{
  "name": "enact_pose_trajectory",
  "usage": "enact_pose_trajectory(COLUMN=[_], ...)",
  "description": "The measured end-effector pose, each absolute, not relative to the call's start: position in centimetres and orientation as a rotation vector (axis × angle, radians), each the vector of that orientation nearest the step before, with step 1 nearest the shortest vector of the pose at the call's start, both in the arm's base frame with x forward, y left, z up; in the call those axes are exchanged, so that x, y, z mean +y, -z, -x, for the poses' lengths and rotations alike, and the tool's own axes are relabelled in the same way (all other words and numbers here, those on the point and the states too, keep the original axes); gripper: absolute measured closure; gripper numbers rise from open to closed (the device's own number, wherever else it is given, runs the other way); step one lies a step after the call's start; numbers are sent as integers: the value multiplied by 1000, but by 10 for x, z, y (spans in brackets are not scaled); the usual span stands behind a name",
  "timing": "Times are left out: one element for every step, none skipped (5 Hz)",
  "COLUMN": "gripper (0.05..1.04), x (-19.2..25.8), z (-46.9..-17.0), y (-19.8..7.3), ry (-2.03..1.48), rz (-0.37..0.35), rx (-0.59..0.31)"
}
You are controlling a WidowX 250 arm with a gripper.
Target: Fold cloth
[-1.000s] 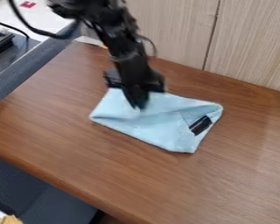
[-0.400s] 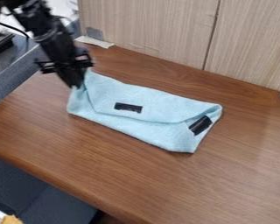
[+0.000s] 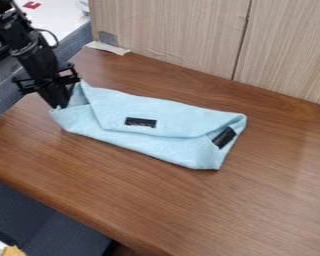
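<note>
one claw (image 3: 60,105) touches the folded cloth (image 3: 173,120) near the table edge (image 3: 18,105)

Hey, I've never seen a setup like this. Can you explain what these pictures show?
The black machine at the upper left is a robot arm. The gripper at its end works like a simple hand. The camera is fixed and looks down at a slant on a brown table, with a light wood-grain panel behind it. On the table lies a light blue cloth, partly folded over itself, with two dark patches on it. The gripper is at the cloth's left end as you see it. It may be holding the cloth there, but I can't tell for sure.
</note>
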State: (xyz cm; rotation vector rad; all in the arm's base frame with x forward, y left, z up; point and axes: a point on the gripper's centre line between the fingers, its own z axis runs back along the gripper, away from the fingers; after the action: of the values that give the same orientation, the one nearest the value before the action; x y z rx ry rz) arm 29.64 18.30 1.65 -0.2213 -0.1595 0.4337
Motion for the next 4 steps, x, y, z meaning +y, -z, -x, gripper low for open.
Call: enact_pose_trajectory(gripper=[874,640,337,93], x=[190,193,193,191], z=[-290,-282,-286,-287], y=[-15,-15,-35,-38], ry=[-479,-504,-497,-486], rz=[203,124,100,93], rx=[-139,-75,-125,-128])
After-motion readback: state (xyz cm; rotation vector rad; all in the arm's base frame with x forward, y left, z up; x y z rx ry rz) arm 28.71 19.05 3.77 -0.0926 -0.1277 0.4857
